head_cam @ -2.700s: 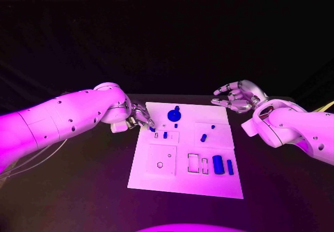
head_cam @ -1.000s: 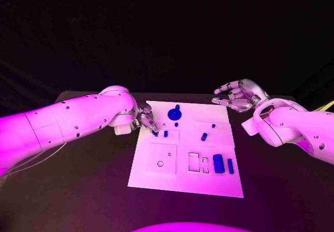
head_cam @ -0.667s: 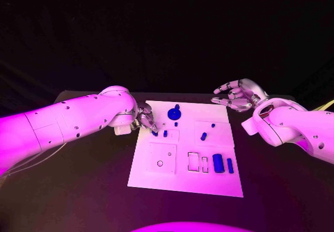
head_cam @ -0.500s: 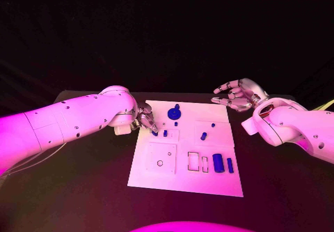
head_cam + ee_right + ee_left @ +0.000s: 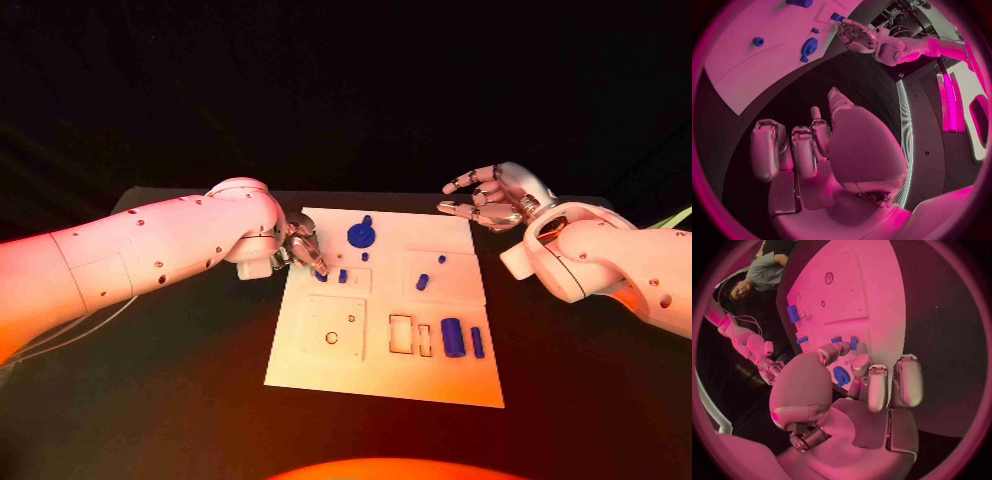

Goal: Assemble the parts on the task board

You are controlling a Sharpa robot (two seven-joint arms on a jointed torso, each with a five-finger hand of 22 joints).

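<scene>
The white task board (image 5: 378, 365) lies mid-table. My left hand (image 5: 299, 247) hangs over its far left corner, fingertips pinching a small blue part (image 5: 320, 275) down at a slot, next to another small blue part (image 5: 342, 276). In the left wrist view the left hand (image 5: 848, 390) reaches to these two parts (image 5: 836, 339). A round blue knob (image 5: 361, 236) stands at the far edge. A large blue cylinder (image 5: 453, 338) and a thin blue bar (image 5: 476, 343) lie near right. My right hand (image 5: 490, 200) hovers beyond the board's far right corner, fingers apart, holding nothing.
More small blue parts (image 5: 421, 282) sit on the board's right half, and empty rectangular slots (image 5: 401, 334) and a round hole (image 5: 330, 340) lie nearer me. In the right wrist view the right hand (image 5: 811, 150) is over bare black table (image 5: 854, 85) beside the board (image 5: 748, 60).
My left hand has moved a little way over the board, carrying the small blue part to the slot; over the last second it has hardly moved. The right hand has stayed put.
</scene>
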